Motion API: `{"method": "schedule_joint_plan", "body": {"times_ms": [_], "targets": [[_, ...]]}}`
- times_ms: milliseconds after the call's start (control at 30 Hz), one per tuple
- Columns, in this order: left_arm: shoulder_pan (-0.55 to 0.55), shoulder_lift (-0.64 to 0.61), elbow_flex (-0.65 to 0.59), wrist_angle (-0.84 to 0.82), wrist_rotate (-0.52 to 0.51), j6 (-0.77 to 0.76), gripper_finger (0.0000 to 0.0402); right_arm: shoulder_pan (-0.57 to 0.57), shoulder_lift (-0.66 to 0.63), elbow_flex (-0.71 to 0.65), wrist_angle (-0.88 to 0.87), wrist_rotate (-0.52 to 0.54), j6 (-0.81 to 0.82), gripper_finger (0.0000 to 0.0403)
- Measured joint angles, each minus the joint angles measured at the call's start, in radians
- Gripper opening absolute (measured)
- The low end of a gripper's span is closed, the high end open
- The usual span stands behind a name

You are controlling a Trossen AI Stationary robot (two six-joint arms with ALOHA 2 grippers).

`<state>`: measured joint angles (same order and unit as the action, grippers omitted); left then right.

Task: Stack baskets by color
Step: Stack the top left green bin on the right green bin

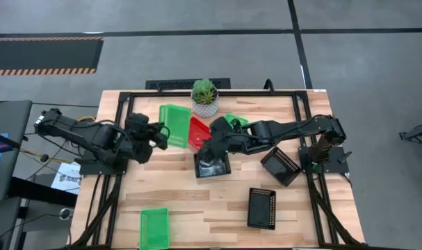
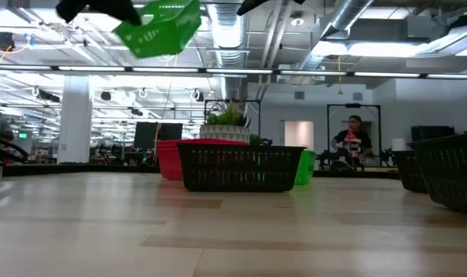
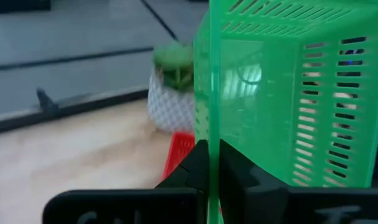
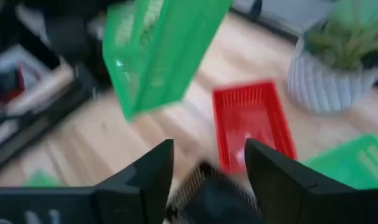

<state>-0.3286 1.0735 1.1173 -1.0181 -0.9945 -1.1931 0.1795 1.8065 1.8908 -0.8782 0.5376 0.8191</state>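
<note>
Green basket: clamped by left end effector, raised off bench.
Right end effector: spread wide above black basket.

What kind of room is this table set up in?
Probably a big open lab or office floor. The low view shows exposed ducts and strip lights overhead, a desk monitor behind the table, and a person seated farther back. From above, hazard-striped tape marks the grey floor.
</note>
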Motion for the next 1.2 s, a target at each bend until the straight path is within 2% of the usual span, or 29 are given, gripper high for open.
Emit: {"method": "schedule_joint_plan", "body": {"times_ms": [200,333,700,1033,1133,1200], "targets": [[0.041,0.0,0.02,0.121,-0.015,0.148,0.0,-0.006,0.0,0.0,0.19,0.115,-0.046,0.0237],[0.057,0.0,0.02,0.18,-0.012,0.202,0.0,-0.017,0.001,0.0,0.245,0.12,-0.086,0.0228],[0.062,0.01,0.02,0.214,0.003,0.233,0.0,-0.047,0.015,0.0,0.253,0.117,-0.098,0.0225],[0.063,0.056,0.02,0.339,0.016,0.322,0.0,-0.079,0.016,0.0,0.234,0.118,-0.107,0.022],[0.062,0.055,0.02,0.338,0.021,0.316,0.0,-0.078,0.016,0.0,0.208,0.119,-0.057,0.0202],[0.062,0.055,0.02,0.34,0.024,0.316,0.0,-0.076,0.016,0.0,0.19,0.119,-0.037,0.0171]]}}
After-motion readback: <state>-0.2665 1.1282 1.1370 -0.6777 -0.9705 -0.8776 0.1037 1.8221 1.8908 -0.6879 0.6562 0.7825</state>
